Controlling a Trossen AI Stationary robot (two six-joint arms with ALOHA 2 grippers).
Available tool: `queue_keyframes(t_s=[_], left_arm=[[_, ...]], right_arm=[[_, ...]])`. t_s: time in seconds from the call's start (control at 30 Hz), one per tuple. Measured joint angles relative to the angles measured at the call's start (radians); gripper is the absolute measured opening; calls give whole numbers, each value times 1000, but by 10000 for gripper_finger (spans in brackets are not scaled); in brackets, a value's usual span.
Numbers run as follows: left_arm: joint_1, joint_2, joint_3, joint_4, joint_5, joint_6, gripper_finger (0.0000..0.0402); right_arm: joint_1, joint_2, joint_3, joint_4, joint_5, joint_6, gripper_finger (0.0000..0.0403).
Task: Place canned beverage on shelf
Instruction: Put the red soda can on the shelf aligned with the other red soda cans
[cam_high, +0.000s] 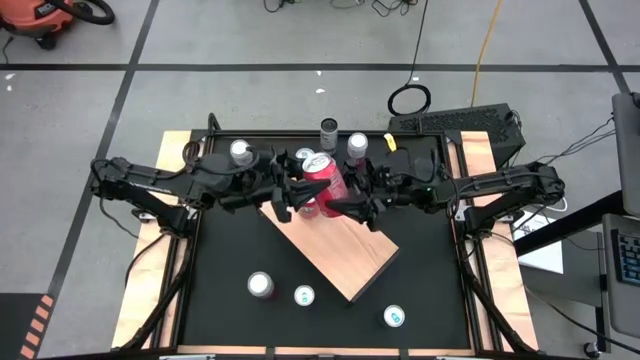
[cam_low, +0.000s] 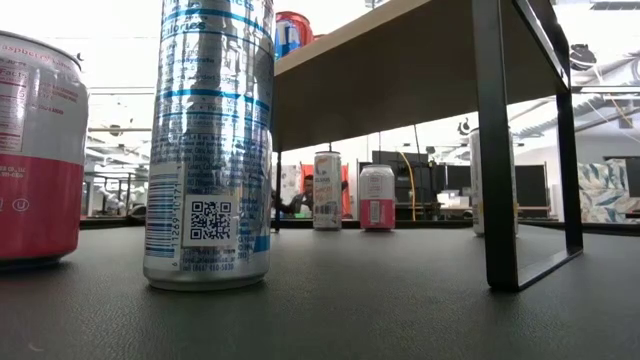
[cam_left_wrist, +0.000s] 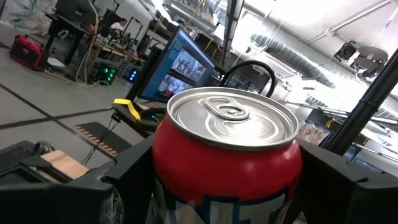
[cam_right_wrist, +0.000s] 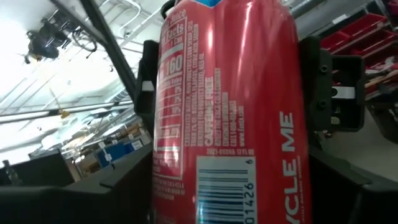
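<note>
- Red can (cam_high: 325, 174): over the far end of the shelf (cam_high: 345, 258), between the two grippers. In the high view its silver top faces the far left and its body runs toward the near right, so the long axis is tilted, not upright.
- Left gripper (cam_high: 297, 188): reaches in from the left. In the left wrist view the can (cam_left_wrist: 227, 155) stands between the dark fingers (cam_left_wrist: 134, 171), lid toward the camera; fingers are apart, one at each side of the can. Contact cannot be told.
- Right gripper (cam_high: 345, 200): reaches in from the right. In the right wrist view the can's printed side (cam_right_wrist: 239, 112) fills the space between the fingers (cam_right_wrist: 326, 87), which press on both sides.
- Shelf: a pale wood slab lying diagonally on the black tabletop (cam_high: 230, 250); in the low view it stands on a black frame (cam_low: 495, 150).
- Hidden or unclear: the can's lower half is covered by the grippers from above; in the low view only its top (cam_low: 293, 30) clears the shelf edge. A large silver can (cam_low: 210, 140) blocks much of that view.
</note>
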Motion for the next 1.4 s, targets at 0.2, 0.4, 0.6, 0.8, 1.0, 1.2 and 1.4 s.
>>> queue_keyframes(t_s=[0.2, 0.4, 0.6, 0.8, 1.0, 1.2, 1.4], left_arm=[[-1, -48, -2, -88, -14, 32, 300], [-6, -130, -2, -174, -55, 35, 300], [-84, -204, -2, -199, -202, 94, 300], [-223, -222, -1, -204, -390, 176, 300], [-356, -191, -1, -236, -619, 255, 299], [-422, -132, -1, -310, -813, 264, 299], [-445, -51, -12, -426, -956, 81, 299]], right_arm=[[-2, -1, 1, -9, 18, 73, 342], [-2, -10, 2, -57, -5, 93, 360], [-2, -98, 2, -169, -52, 93, 361], [-1, -230, 2, -352, -72, 80, 361], [-1, -348, 2, -482, -71, 67, 361], [-1, -418, 2, -538, -71, 64, 361], [1, -433, 1, -560, -111, 60, 361]])
